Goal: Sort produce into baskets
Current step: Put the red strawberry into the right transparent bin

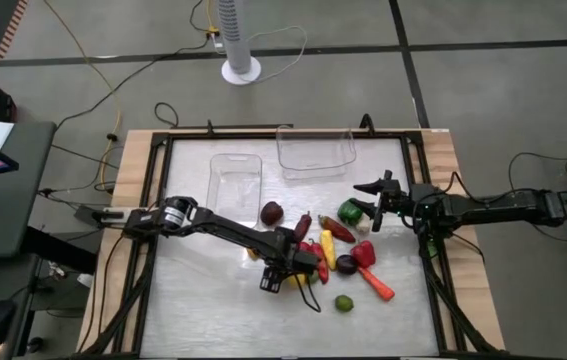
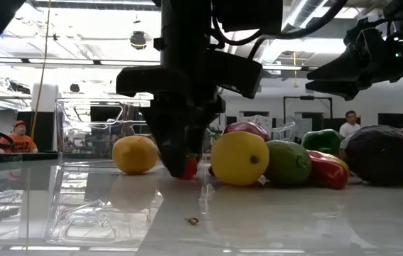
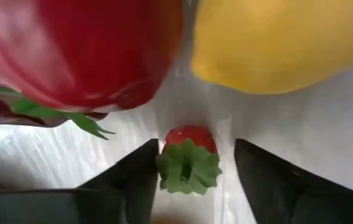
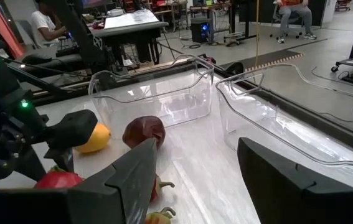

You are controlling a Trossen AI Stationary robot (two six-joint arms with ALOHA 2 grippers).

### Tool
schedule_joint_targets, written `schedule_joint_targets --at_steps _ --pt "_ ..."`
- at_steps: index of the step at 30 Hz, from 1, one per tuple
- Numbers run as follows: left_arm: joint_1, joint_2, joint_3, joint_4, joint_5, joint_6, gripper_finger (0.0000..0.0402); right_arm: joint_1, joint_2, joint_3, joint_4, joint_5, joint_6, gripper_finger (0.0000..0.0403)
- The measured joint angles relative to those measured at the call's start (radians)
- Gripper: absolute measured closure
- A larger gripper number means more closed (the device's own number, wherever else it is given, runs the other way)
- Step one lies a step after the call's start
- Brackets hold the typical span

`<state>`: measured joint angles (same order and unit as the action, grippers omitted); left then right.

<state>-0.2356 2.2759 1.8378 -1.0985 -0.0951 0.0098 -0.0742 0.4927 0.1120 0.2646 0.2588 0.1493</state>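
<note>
Your left gripper (image 3: 188,165) is down in the pile of produce near the middle of the table (image 1: 213,310), toward its near edge, with its two fingers (image 3: 129,177) standing either side of a small red strawberry (image 3: 187,138) with a green leafy cap; there is a gap on each side, so the jaws are narrowed around it but not shown clamped. Judge it light, hard and smooth, so it may squirt out of a pinch: take it across the red body, not by the ruffled cap. A big red fruit (image 3: 83,50) and a yellow lemon (image 3: 282,43) crowd it closely, and both look ready to roll if you nudge them. Around them lie a lime (image 2: 288,162), a second yellow fruit (image 2: 134,154) and, nearer the right edge, a carrot (image 1: 375,285) and a lone green fruit (image 1: 344,302). Further back, your right gripper (image 1: 368,199) hovers above the table by a green pepper (image 1: 351,211) toward the right edge, fingers apart and holding nothing. A dark purple fruit (image 4: 144,132) sits alone just before the baskets. The left basket (image 1: 236,183) and the right basket (image 1: 315,150) stand at the far side of the table, both see-through; as far as you can tell, nothing lies in either one yet, so the sorting has barely begun.
</note>
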Motion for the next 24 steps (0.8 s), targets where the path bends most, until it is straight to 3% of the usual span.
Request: schedule_joint_targets --at_steps 10,14,18,24 --pt "0.04 -0.076 0.0 -0.005 -0.051 -0.005 0.0309 0.0 0.0 0.0 -0.004 0.0 -0.001 0.0149" --pt "0.072 -0.139 0.0 0.014 -0.086 -0.003 0.0313 0.0 0.0 0.0 -0.017 0.0 0.0 0.0149" --pt "0.111 -0.205 0.0 0.096 -0.197 0.008 0.0307 0.0 -0.001 0.0 -0.02 0.0 0.007 0.0149" --pt "0.247 -0.226 0.001 0.216 -0.249 0.078 0.0306 0.0 -0.001 0.0 -0.023 0.0 0.027 0.0149"
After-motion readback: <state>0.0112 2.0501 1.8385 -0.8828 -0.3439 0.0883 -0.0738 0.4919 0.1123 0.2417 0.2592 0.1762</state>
